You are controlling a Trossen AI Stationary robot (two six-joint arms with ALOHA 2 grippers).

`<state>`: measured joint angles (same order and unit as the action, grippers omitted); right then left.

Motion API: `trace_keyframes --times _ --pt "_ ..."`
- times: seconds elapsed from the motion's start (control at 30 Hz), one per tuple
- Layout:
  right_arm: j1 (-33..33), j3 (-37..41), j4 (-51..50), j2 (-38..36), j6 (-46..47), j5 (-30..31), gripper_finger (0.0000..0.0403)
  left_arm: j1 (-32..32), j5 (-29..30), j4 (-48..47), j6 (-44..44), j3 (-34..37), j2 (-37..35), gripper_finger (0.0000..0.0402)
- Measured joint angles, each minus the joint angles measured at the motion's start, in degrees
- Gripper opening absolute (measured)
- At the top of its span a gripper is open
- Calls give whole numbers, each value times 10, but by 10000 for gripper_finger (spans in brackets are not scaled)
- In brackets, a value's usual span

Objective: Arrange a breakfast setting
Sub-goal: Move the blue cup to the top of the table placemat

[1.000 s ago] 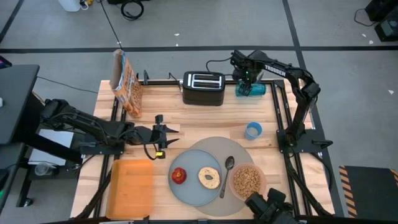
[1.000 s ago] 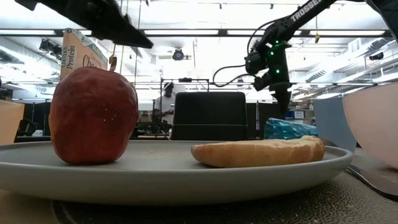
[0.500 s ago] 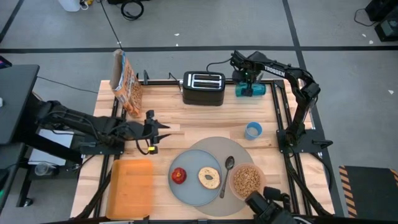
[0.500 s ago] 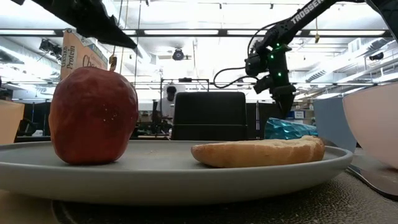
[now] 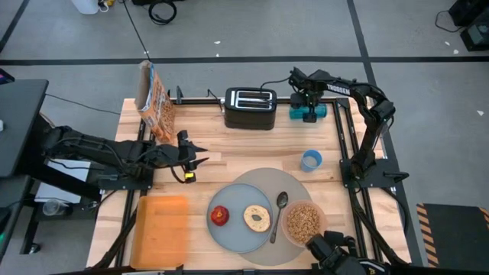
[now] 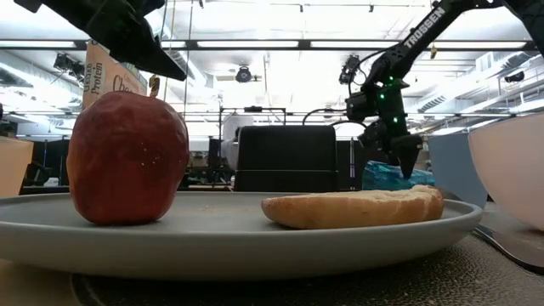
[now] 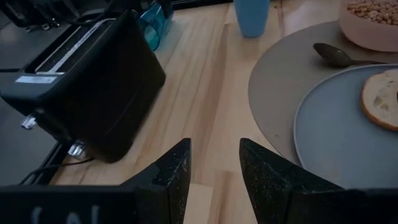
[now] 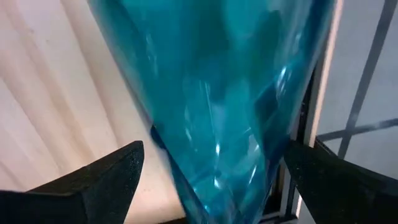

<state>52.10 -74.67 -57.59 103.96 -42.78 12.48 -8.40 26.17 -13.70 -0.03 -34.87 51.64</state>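
On the bench (image 5: 252,145), toward six o'clock in the high view, lies the round grey mat (image 5: 302,183), the largest piece of the setting. Its surface is plain and matte. A grey-blue plate (image 5: 237,229) covers the mat's eight o'clock part and hangs past its edge. On the plate sit a red fruit (image 5: 220,215) at nine o'clock, dull-skinned with a small stem, and a pale bagel (image 5: 257,218) at three o'clock, cut side up. A pink bowl (image 5: 304,221) stands on the mat at four o'clock, filled with brown cereal (image 5: 303,219). Between plate and bowl lies a metal spoon (image 5: 279,210), bowl end toward twelve o'clock. A small blue cup (image 5: 310,160) stands upright just off the mat at one o'clock.

The teal tumbler (image 5: 309,111) lies on its side at the bench's one o'clock corner, just beside the black toaster (image 5: 249,108); it is clear, faceted and glossy. The right gripper (image 5: 309,100) is at the tumbler with its fingers spread wide on either side of it, not clamped on it.

The left gripper (image 5: 191,159) hovers over the bench at nine o'clock, fingers partly apart and holding nothing. An orange tray (image 5: 160,231) lies at seven o'clock, and a cereal box (image 5: 153,101) stands at eleven o'clock.
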Motion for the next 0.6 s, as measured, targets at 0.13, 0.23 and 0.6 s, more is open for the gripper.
trace_keyframes --times 0.13,0.23,0.6 --pt "0 16 22 0 -14 -15 393 0 0 -3 -7 0 0 144" --pt "0 24 34 -1 -20 -20 386 0 0 -3 -9 0 0 144" --pt "-18 35 35 -6 -4 -2 349 -1 0 -4 -11 0 -2 144"
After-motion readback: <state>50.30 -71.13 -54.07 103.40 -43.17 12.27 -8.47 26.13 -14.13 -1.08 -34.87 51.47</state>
